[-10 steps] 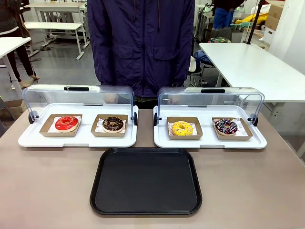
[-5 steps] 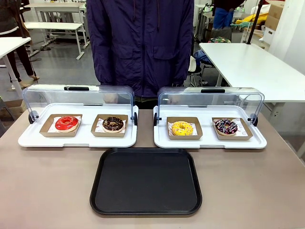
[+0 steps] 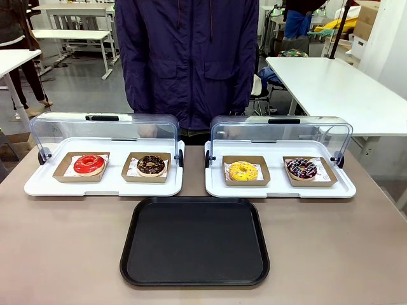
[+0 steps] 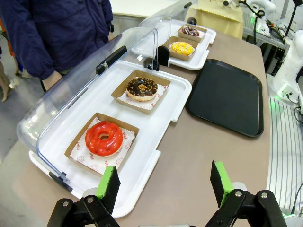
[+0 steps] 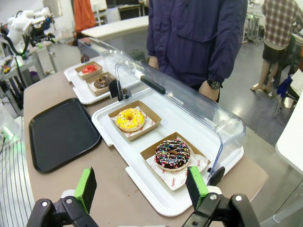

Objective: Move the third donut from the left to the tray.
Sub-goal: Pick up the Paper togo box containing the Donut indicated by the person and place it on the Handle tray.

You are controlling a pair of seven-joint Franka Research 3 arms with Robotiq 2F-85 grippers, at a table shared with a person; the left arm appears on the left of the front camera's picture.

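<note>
L claw (image 4: 164, 182): jaws spread wide, green pads well apart, gripping nothing, touching nothing, hanging over the table (image 4: 199, 156) near the end of the left display tray (image 4: 177, 92). R claw (image 5: 141, 185): likewise released, pads wide, nothing btwn them, hovering above the near corner of the right display tray (image 5: 180, 106). Yellow donut (image 3: 242, 170): a ring w/ bright yellow icing and small sprinkles. It lies flat on a paper liner in a shallow brown card holder (image 3: 261, 180), in the left spot of the right display tray, w/ the clear domed lid (image 3: 280, 130) tipped back behind it. A dark sprinkled donut (image 3: 301, 168) sits in its own holder just beside it, to the right. Black tray (image 3: 194, 241): flat, rounded corners, raised rim, on the table on the robot's side, just in front of both display trays and centred btwn them, apart from the yellow donut. The left display tray carries a red donut (image 3: 89, 164) and a choc donut (image 3: 151, 165). Person in a dark jacket (image 3: 187, 57) stands at the far side.
</note>
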